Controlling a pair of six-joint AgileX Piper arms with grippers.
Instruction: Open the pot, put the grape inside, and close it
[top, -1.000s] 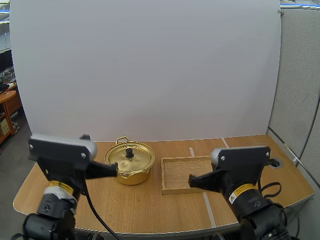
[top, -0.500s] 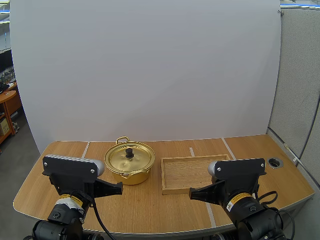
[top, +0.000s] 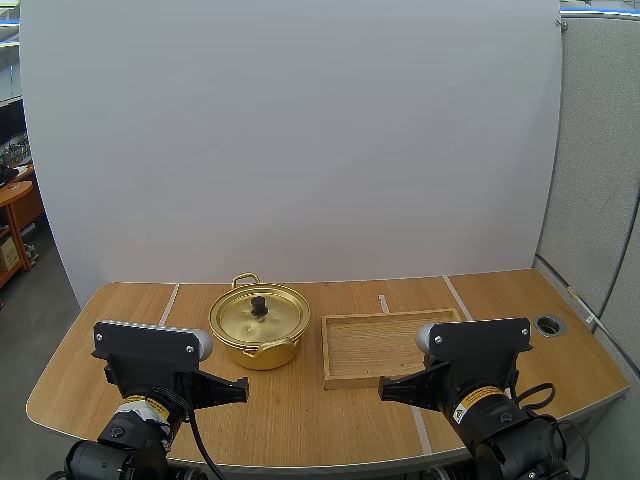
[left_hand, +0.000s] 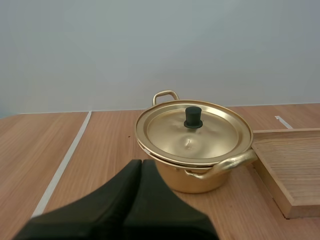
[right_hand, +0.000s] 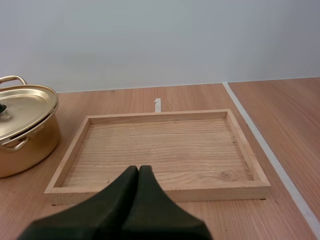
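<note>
Pot (top: 259, 325) — golden, dented lid (left_hand: 205, 136) on, black knob (left_hand: 193, 117)

Left black two-finger gripper (top: 242, 388) sunk lower, tip now clear of the round gold metal pot (top: 259, 328); right black two-finger gripper (top: 384, 389) also lower, tip now at near edge of the shallow wooden tray (top: 372, 343)

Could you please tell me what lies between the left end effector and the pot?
Nothing but bare table: in the left wrist view, the shut left end effector faces the lidded pot across plain wood.
</note>
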